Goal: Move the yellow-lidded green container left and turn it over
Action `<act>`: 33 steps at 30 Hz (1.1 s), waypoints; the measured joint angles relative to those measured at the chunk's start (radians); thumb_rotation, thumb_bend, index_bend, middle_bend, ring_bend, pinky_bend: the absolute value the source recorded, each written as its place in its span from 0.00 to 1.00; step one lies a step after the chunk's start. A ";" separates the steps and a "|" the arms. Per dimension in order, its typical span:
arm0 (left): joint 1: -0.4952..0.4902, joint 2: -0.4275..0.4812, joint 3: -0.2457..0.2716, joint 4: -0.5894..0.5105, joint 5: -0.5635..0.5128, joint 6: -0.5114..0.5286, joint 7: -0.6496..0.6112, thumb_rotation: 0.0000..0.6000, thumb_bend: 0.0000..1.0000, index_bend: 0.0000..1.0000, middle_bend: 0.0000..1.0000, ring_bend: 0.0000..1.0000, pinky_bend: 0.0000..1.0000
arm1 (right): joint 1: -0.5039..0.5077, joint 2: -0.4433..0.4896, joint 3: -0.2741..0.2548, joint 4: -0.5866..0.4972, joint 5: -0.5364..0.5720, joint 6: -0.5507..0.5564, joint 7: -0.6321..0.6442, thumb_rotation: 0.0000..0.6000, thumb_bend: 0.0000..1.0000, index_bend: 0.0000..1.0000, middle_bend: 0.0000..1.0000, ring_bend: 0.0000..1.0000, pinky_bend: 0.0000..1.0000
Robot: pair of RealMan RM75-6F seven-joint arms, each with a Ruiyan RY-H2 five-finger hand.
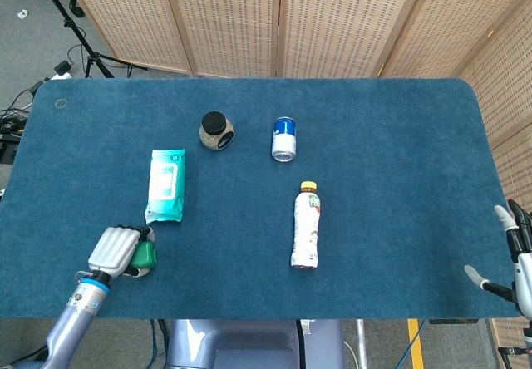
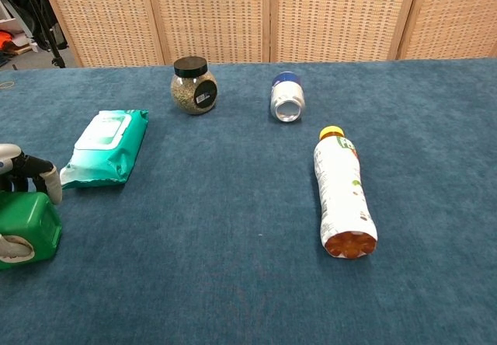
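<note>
Gripping the green container (image 2: 29, 229) at the table's (image 1: 391, 136) near-left corner.
Left hand (image 1: 115, 250) wraps it, seemingly to turn it; right hand (image 1: 514, 257) idles open, far right.

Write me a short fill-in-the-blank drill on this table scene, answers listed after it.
1. The left hand grips the ____ container.
2. The jar of grains has a ____ lid.
3. The yellow-capped bottle lies on its ____.
4. The wipes pack sits ____ of the jar in the head view.

Answers: green; black; side; left
</note>
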 measured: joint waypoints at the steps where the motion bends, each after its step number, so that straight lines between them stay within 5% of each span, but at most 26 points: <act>1: 0.001 0.003 0.001 0.001 0.012 -0.001 -0.020 1.00 0.00 0.46 0.54 0.54 0.55 | 0.000 0.000 0.000 0.000 0.000 0.000 0.000 1.00 0.00 0.02 0.00 0.00 0.00; 6: 0.009 0.009 0.003 0.027 0.107 0.005 -0.178 1.00 0.00 0.48 0.54 0.54 0.55 | 0.000 -0.001 -0.001 0.000 -0.002 0.000 -0.001 1.00 0.00 0.02 0.00 0.00 0.00; 12: 0.018 -0.019 0.016 0.159 0.289 0.074 -0.600 1.00 0.00 0.50 0.54 0.54 0.55 | 0.001 -0.005 -0.003 0.001 -0.005 -0.003 -0.011 1.00 0.00 0.02 0.00 0.00 0.00; 23: 0.056 -0.202 0.053 0.663 0.521 0.346 -1.537 1.00 0.00 0.50 0.54 0.53 0.55 | 0.003 -0.015 -0.006 0.001 -0.007 -0.008 -0.035 1.00 0.00 0.02 0.00 0.00 0.00; 33: 0.097 -0.422 0.090 1.129 0.575 0.477 -1.890 1.00 0.00 0.50 0.54 0.53 0.55 | 0.004 -0.018 -0.007 0.002 -0.010 -0.010 -0.041 1.00 0.00 0.02 0.00 0.00 0.00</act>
